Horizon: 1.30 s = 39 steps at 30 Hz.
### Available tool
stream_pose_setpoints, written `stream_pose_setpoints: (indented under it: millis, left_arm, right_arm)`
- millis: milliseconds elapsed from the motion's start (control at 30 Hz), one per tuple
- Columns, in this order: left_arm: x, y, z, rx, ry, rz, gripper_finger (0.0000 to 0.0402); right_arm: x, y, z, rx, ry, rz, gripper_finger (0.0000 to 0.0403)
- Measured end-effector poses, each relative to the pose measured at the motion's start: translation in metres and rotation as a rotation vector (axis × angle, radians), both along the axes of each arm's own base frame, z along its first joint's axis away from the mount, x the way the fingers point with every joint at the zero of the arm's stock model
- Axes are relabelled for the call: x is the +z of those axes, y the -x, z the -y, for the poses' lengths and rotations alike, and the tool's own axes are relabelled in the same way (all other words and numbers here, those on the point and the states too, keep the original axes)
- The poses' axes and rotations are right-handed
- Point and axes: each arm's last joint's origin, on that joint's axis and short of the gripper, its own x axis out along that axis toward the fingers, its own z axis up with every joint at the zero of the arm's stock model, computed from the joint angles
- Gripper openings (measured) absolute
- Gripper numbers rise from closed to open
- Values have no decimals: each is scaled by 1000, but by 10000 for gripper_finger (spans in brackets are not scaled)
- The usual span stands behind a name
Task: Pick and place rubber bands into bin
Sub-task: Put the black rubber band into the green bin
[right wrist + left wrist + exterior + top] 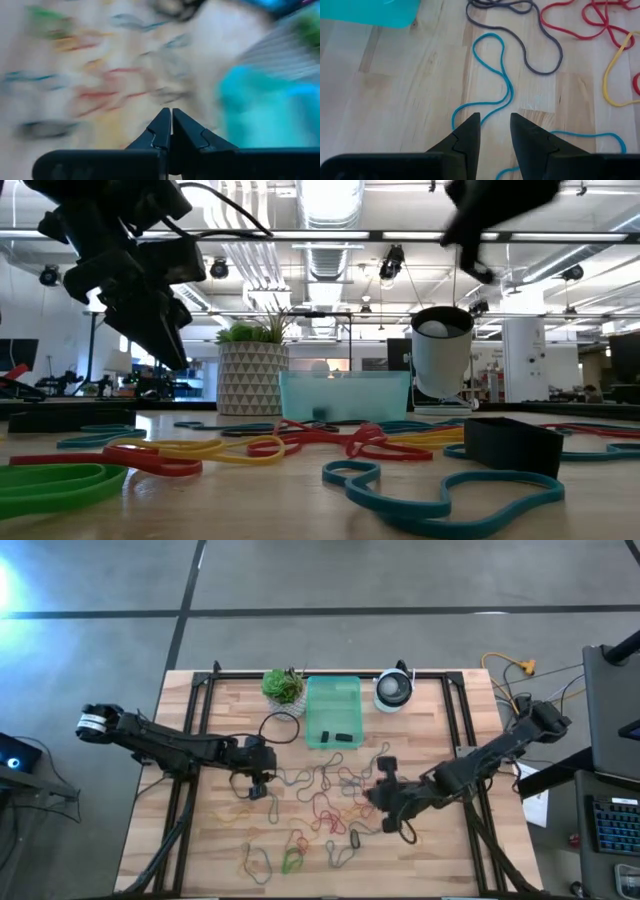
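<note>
On the wooden table point(200, 840), the largest risk is judged to lie in the tangle itself: the rubber bands point(325, 805) are strewn across the middle and near half of the top, many overlapping, so a single pinch could drag several loops along and scatter them short of the bin point(332, 712). The bin stands at the far edge, between a potted plant point(284, 686) and a round white-and-dark device point(394, 690); a swinging arm could nudge any of the three.

The right gripper point(171, 122) is positioned over the right side of the pile with its fingers pressed together. No band is seen between the tips, so an empty close is likely, and a carry to the bin would then deliver nothing. The right wrist view is smeared, so the tips cannot be checked further.

The left gripper point(495, 127) is held well above the boards with its fingers part open, over a thin blue band point(492, 75). A close made too high would be expected to miss so flat a loop; one made too low could jam the tips on the wood.

The bands are seen as thin, limp loops in red, yellow, green, blue and dark grey, lying flat in irregular curves. Two small dark items already lie in the bin.
</note>
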Motion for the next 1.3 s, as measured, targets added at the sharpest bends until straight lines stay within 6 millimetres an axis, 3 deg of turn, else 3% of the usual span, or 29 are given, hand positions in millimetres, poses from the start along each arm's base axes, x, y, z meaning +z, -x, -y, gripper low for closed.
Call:
stream_pose_setpoints:
  millis: [133,267,600,733,1033,1300]
  left_arm:
    - [1,-1,0,0,2,20,91]
    - [2,-3,0,-4,1,35,91]
    - [10,-11,1,-51,-38,158,91]
    - [11,-12,1,-60,-46,170,91]
    - [11,-12,1,-75,-61,170,91]
    - [10,-11,1,-80,-65,156,91]
  right_arm:
    - [19,-11,19,-95,182,67,9]
    - [25,-28,48,-178,213,99,9]
    - [-16,-61,148,-319,125,110,9]
    - [-33,-68,178,-324,53,103,9]
    - [-66,-82,207,-286,-91,58,20]
    - [-65,-83,210,-291,-110,65,110]
